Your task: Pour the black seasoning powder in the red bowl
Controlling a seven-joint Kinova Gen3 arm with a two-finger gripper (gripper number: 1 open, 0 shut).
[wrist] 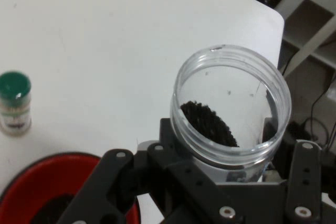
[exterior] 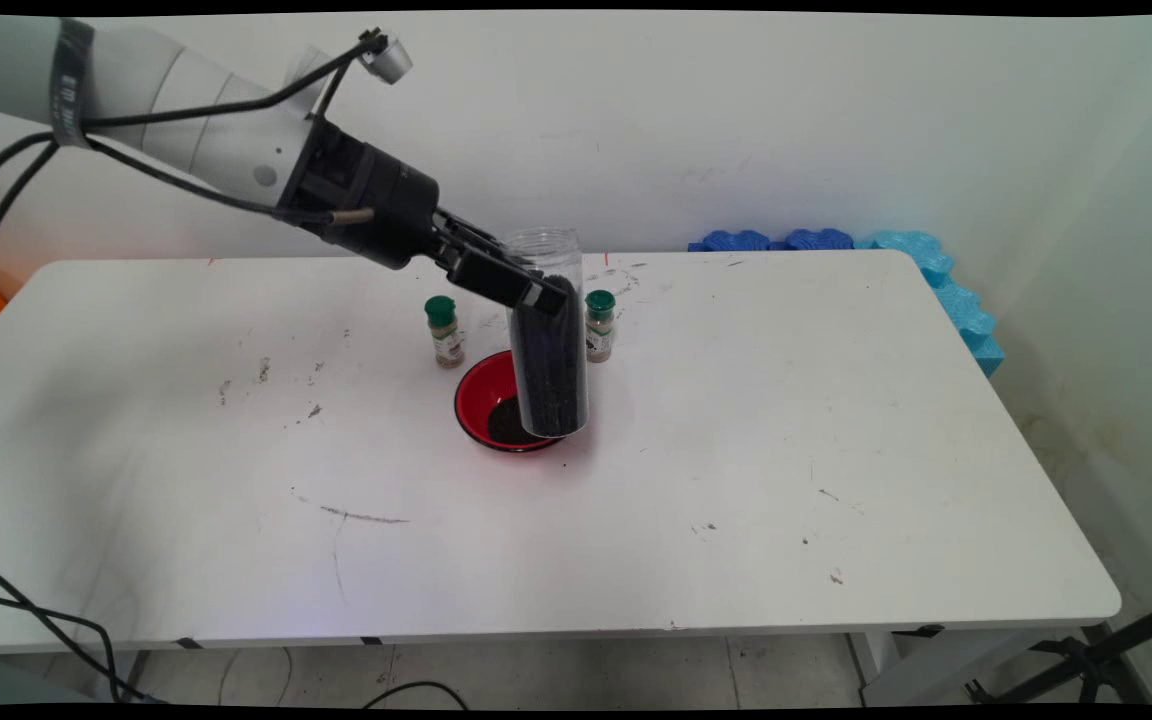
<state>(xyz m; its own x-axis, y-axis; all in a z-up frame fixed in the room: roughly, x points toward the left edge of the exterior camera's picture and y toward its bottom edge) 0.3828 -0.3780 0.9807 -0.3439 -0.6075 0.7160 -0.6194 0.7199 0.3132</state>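
In the main view, a clear plastic jar [exterior: 548,335], open at the top and filled for most of its height with dark grains, is seen pinched between the jaws of the black gripper [exterior: 536,290], which is closed on the jar's upper part from the left. The jar is held nearly upright, with a slight tilt, and its lower end overlaps the right side of a red bowl [exterior: 481,405] in which a small heap of the same dark grains lies. The bowl rests on the white surface [exterior: 736,450] near the middle of its width, nearer the far edge than the near one. Two small spice bottles with green caps are set behind the bowl: one [exterior: 444,331] to the left of the jar, the other [exterior: 599,325] just to its right. Blue foam pieces [exterior: 936,275] are seen along the far right corner of the surface. In the hand view, the jar's open mouth [wrist: 231,103] is looked into from above, with dark grains visible inside. The jar is gripped by the black linkage at the bottom of the picture. The rim of the red bowl [wrist: 31,174] shows at lower left, and one green-capped bottle [wrist: 14,102] stands at the left edge.
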